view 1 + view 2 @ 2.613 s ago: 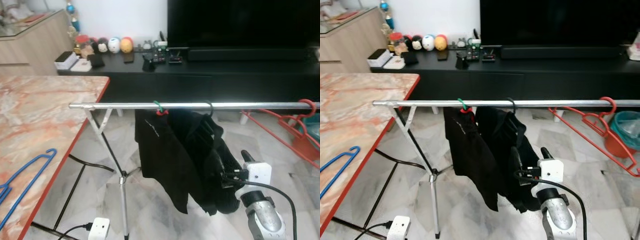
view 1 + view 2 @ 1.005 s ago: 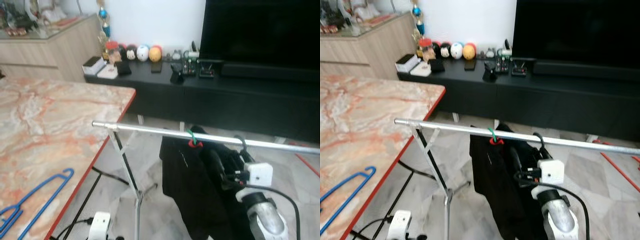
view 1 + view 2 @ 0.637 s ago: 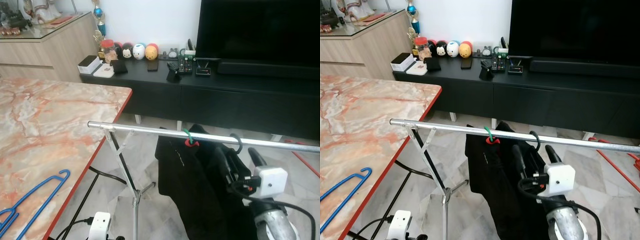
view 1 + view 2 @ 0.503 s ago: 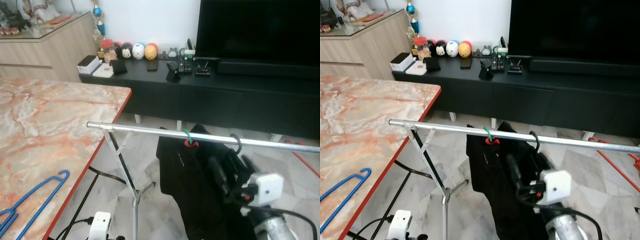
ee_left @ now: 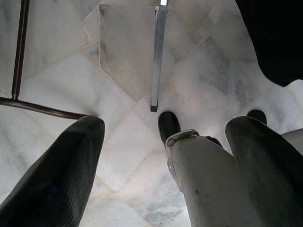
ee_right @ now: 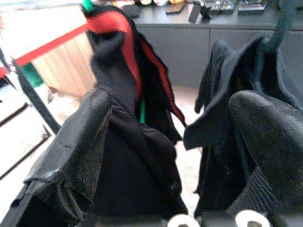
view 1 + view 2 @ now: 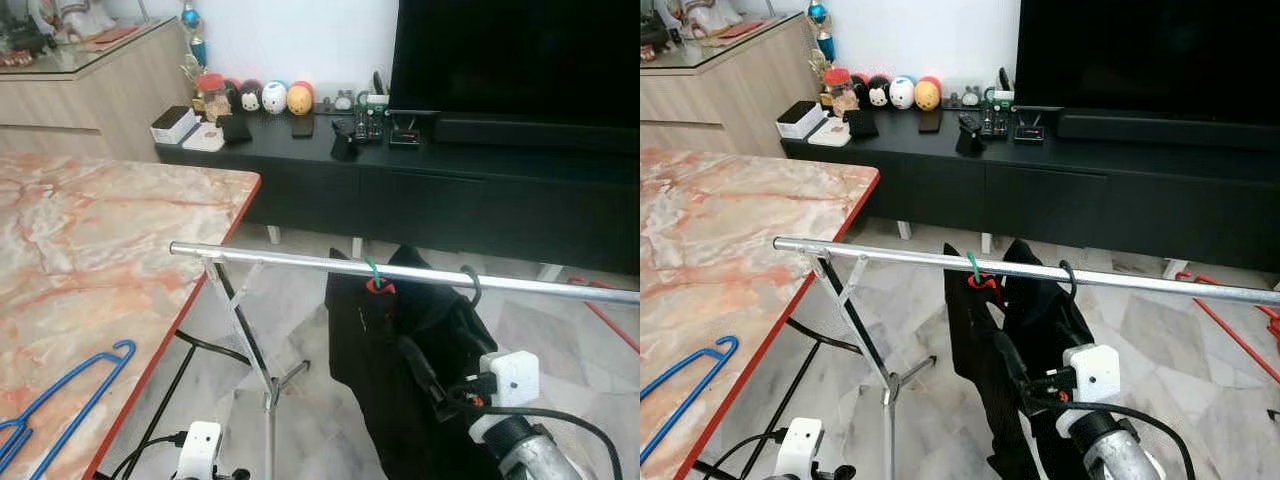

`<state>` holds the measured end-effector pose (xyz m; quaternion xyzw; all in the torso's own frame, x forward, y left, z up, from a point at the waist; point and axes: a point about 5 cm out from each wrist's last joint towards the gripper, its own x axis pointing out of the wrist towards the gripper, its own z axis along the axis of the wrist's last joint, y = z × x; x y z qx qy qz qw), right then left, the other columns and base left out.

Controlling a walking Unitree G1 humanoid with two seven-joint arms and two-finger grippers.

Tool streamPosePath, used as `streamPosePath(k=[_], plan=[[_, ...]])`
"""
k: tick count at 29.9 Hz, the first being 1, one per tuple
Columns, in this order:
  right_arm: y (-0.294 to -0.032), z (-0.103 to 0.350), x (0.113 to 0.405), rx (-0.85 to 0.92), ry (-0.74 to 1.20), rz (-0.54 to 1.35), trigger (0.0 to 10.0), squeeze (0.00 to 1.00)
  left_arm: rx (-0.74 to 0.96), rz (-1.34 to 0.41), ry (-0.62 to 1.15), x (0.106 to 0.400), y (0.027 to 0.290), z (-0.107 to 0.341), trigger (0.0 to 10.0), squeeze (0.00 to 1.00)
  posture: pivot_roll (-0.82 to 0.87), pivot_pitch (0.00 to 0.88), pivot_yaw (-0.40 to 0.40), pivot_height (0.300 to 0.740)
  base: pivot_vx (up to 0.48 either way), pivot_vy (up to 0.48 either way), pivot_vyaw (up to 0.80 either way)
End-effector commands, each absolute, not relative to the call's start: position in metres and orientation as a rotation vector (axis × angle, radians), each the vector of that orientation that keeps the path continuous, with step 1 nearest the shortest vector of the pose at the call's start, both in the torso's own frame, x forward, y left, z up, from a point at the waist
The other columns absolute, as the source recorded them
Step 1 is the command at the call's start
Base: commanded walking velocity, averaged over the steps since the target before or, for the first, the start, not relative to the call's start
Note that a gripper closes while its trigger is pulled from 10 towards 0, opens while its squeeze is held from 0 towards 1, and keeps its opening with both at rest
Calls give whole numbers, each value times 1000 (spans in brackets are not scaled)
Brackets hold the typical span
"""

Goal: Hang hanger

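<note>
Blue wire hanger (image 7: 60,395) lies on marble counter (image 7: 90,250), well apart from silver rail (image 7: 940,260); right gripper (image 6: 165,142) jaws gape among black garments (image 7: 1025,330), left gripper (image 5: 156,156) jaws open, idle; approach counter squarely first.

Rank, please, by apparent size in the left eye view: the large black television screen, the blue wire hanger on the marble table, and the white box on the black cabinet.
1. Large black television screen, cut off by the frame.
2. Blue wire hanger, though it lies nearer the camera, so its true size is less sure.
3. White box, clearly smallest.
</note>
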<state>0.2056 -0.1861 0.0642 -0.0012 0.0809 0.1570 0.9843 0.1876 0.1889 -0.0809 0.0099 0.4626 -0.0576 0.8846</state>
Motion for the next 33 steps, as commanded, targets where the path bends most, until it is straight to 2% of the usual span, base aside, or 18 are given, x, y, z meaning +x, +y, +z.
streamPosePath(k=[1,19,33], plan=[[-188,61,209,-12,176,303,10000,0,27,-112,971,186,193,-81,10000,0,-82,21,95,740,0,0,0],[-201,59,236,-57,145,188,10000,0,18,-118,980,183,191,-83,10000,0,-80,21,87,740,0,0,0],[-196,49,246,-52,187,264,10000,0,21,-121,985,182,190,-83,10000,0,-75,18,81,740,0,0,0]])
